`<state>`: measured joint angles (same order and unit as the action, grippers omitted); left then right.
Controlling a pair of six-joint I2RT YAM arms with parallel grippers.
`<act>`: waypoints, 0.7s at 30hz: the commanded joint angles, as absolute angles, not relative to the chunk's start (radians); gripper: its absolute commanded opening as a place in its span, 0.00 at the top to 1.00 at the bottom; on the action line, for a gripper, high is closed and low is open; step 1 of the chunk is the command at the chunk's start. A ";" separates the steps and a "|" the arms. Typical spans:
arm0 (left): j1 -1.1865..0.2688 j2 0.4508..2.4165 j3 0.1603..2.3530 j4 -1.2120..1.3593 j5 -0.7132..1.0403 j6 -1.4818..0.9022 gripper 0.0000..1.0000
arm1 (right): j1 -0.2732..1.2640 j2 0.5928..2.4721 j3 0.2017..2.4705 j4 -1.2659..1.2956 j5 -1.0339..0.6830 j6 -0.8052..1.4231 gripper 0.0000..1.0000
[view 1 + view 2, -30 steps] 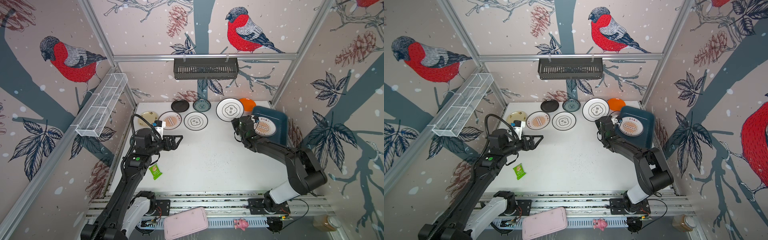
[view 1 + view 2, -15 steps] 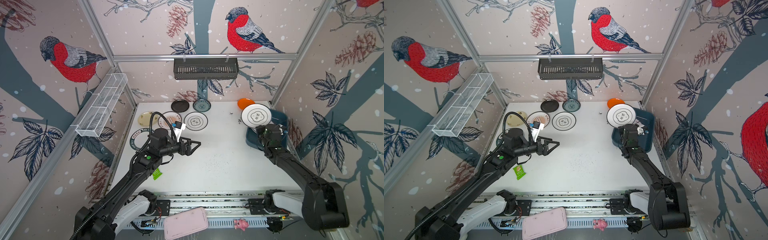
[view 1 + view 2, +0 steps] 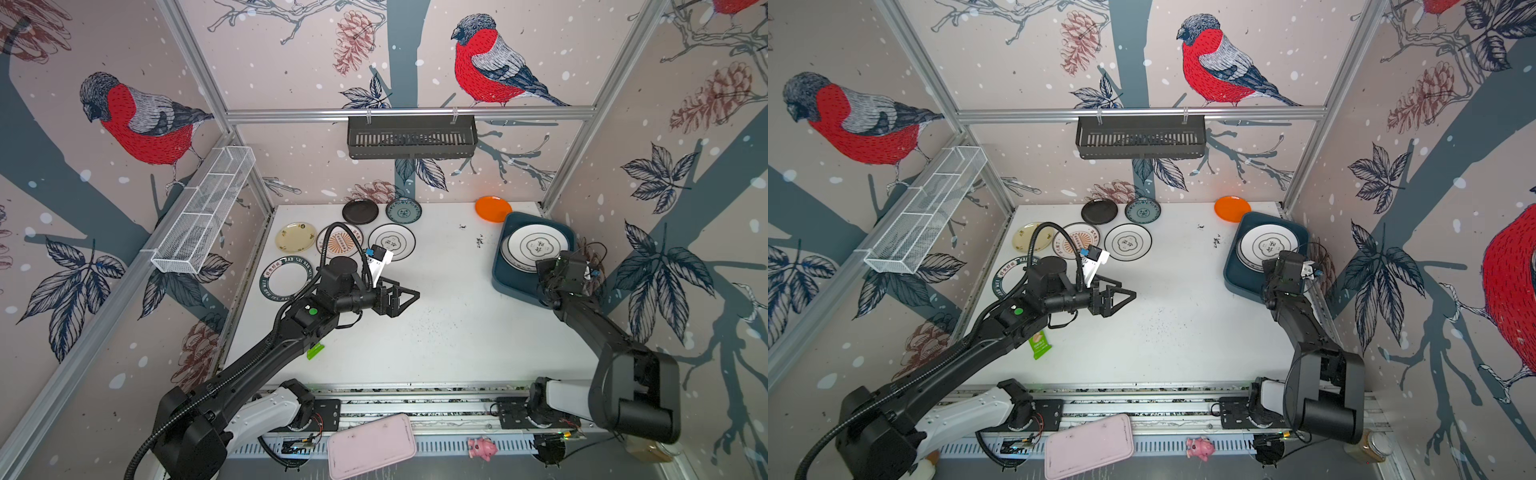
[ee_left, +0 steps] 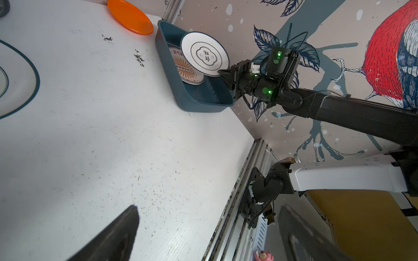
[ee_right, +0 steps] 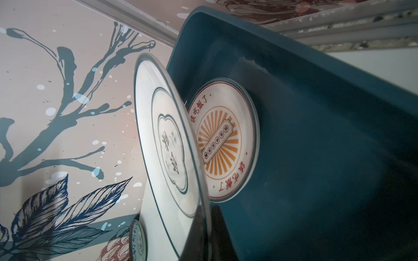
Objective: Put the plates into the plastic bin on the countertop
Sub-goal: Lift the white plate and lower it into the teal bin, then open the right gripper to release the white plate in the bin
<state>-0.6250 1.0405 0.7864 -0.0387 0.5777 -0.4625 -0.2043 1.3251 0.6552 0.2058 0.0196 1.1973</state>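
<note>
Now the right gripper [image 4: 222,73] pinches a white plate [image 4: 204,54] over the sunburst plate [image 4: 184,70] in the far-right bin [image 4: 196,102], while the left gripper [image 3: 409,296] hangs spread above the desk [image 3: 436,340].

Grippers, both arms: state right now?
Left gripper: open, holding nothing.
Right gripper: shut on the large white round plate with black rim, over the dark teal rectangular plastic bin.

Pink tray [image 3: 371,444] lies near pink pig toy [image 3: 482,448].

Right tool [image 4: 222,74] pinching white plate [image 4: 203,54] over teal bin [image 4: 203,106], orange plate [image 4: 130,17] beside bin
</note>
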 commanded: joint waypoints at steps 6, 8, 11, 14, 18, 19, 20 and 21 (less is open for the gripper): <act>-0.629 1.037 0.814 -0.075 0.497 -0.376 0.04 | -0.211 1.480 0.742 0.238 -0.021 1.164 0.99; -0.627 1.037 0.812 -0.073 0.493 -0.371 0.04 | -0.212 1.505 0.752 0.248 -0.021 1.166 0.99; -0.627 1.040 0.811 -0.080 0.474 -0.355 0.04 | -0.217 1.541 0.768 0.256 -0.027 1.168 0.99; -0.627 1.045 0.814 -0.092 0.453 -0.341 0.04 | -0.216 1.570 0.779 0.264 -0.031 1.167 0.99; -0.627 1.046 0.810 -0.087 0.439 -0.339 0.04 | -0.222 1.611 0.784 0.279 -0.034 1.172 0.99; -0.627 1.046 0.811 -0.088 0.438 -0.339 0.04 | -0.224 1.619 0.785 0.287 -0.040 1.172 0.99; -0.627 1.046 0.812 -0.089 0.435 -0.335 0.04 | -0.225 1.631 0.788 0.291 -0.046 1.172 0.99; -0.627 1.046 0.812 -0.090 0.429 -0.333 0.04 | -0.225 1.639 0.790 0.293 -0.046 1.172 0.99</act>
<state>-0.6270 1.0473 0.8047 -0.0944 0.4469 -0.3580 -0.2237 1.6218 0.7815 0.2447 -0.0277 1.1759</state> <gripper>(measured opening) 0.963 0.074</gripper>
